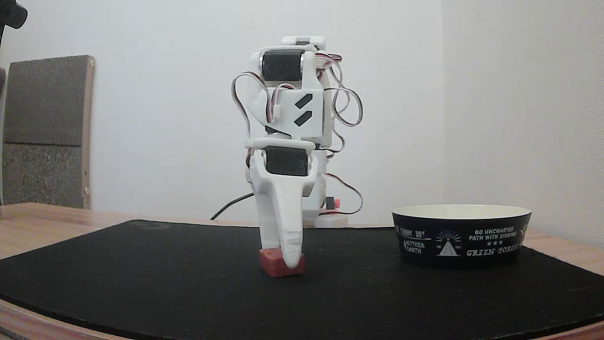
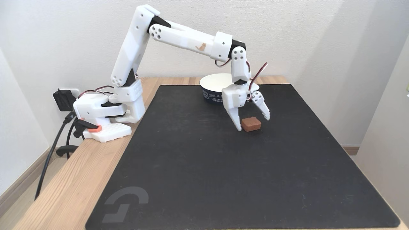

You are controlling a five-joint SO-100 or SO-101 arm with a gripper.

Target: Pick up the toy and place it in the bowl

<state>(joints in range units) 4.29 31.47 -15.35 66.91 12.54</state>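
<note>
Gripper (image 2: 254, 124) lowered over toy (image 2: 251, 124), jaws spread either side, nothing gripped; positioned for closing. Bowl (image 2: 213, 83) behind toy.

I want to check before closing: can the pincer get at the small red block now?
Probably yes: the open white pincer stands over the small red squarish block, one finger on each side, nothing between them.

Toy (image 1: 276, 264) partly covered by the near finger of the gripper (image 1: 289, 257) in a fixed view, bowl (image 2: 213, 83) partly behind the gripper in a fixed view, its print partly readable, mat (image 2: 191, 166) cropped at the bottom edge
</note>
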